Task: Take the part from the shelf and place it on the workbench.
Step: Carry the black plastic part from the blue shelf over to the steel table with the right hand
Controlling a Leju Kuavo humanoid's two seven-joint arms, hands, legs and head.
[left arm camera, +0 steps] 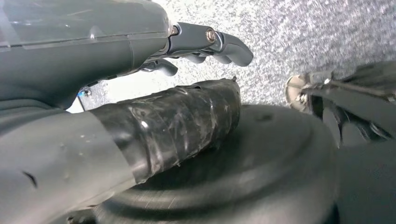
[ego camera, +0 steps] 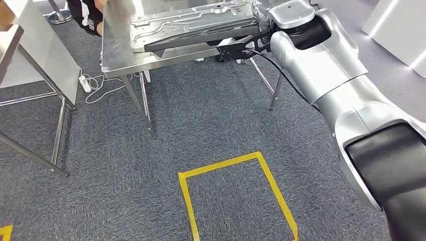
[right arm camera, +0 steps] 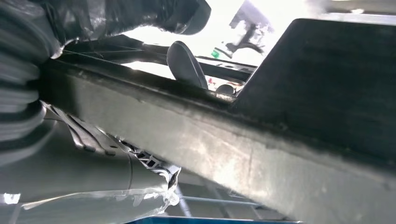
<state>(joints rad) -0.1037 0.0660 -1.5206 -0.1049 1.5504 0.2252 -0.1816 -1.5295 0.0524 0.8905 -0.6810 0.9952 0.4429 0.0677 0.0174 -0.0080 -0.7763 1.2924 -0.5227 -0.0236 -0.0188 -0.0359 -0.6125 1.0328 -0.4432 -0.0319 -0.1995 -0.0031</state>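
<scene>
Head view gives you, nearest, the yellow floor square (ego camera: 236, 193) on grey carpet, then the right arm (ego camera: 321, 70) reaching far and up to the workbench (ego camera: 115, 60). The part (ego camera: 186, 25), a long dark metal beam, lies mostly over the bench top, but its right end is at the bench's near edge, so you can't tell whether it lies flat yet. In the right wrist view the right hand (right arm camera: 28, 93) is clamped on that end: a taped thumb (right arm camera: 154, 14) sits on one face of the beam and a dark fingertip (right arm camera: 186, 63) curls over it. The left hand (left arm camera: 140, 79) hangs down by the carpet, open and empty. To the far left stands a table (ego camera: 30, 55) with a power strip (ego camera: 85, 83) and cable at its foot. Your risk, as I judge it, is letting go with the part at the near edge: it could tip or slide off. A finger caught under the lip on release could also drag it back.
</scene>
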